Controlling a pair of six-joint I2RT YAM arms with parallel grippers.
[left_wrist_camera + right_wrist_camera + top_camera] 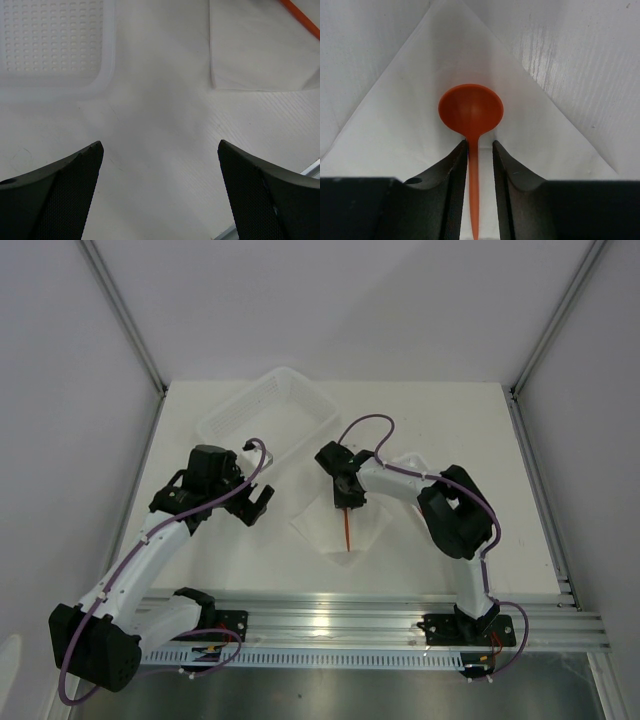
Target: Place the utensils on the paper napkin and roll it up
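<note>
**White desk (440, 430), spoon (471, 107) on the paper napkin (318, 532): a clean release**

Pale desk boxed in by plain walls, mesh basket (268, 420) towards the far side, left of centre. Paper napkin lying flat near the middle, set corner-on to the arms. Orange spoon resting on it along the diagonal, bowl towards one corner, handle running back between the right fingers (452, 170). Right fingers slightly parted either side of the handle, a sliver of white paper showing on one side: flanking it, not pinching it. Left fingers (70, 185) spread wide above bare desk, between mesh basket and paper napkin, holding nothing. Another orange utensil just to be made out, mostly hidden by the right arm.

Judged to be the letting-go of the spoon. To do it well:

- Widen the right fingers enough to clear the handle on both sides before any lift.
- Rise straight up, with no sideways drift, to avoid dragging the handle or rucking the thin sheet.
- Watch for the spoon clinging to one pad and tipping.
- Leave the spoon on the diagonal, probably the best lie for rolling.
- Hold the left fingers off the paper edge, ready to pin a corner against any slip.
</note>
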